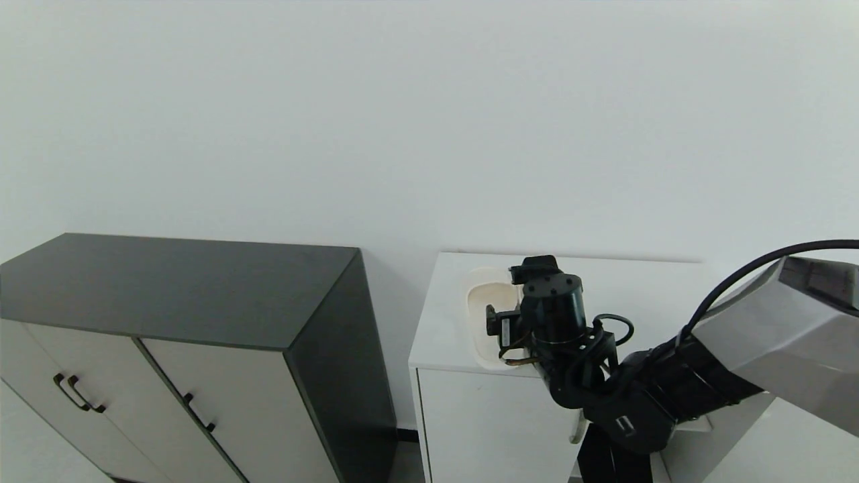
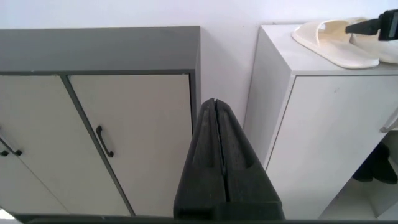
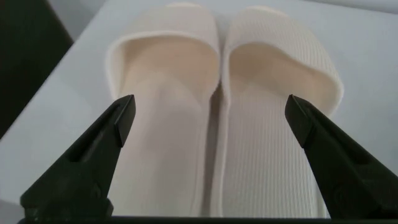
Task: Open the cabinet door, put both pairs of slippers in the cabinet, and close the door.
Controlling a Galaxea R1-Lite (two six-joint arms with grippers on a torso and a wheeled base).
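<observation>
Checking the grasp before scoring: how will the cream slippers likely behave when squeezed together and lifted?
Probably light and squashy: the cream slippers look like thick moulded foam, so they may compress when the open right gripper closes. Lying side by side, one might slip free.

1. Wall (image 1: 429, 100): plain white, evenly lit, runs across the whole back.
2. Dark cabinet (image 1: 168, 288): on the left, set against the wall. Dark top and side, pale doors (image 1: 221, 402) shut, with dark bar handles (image 1: 199, 412).
3. White cabinet (image 1: 483, 429): just right of the dark one, with a narrow gap between. Flat white top, plain front.
4. Floor (image 1: 405, 469): a grey strip shows in the gap, with a dark baseboard (image 1: 407, 435) above it.
</observation>
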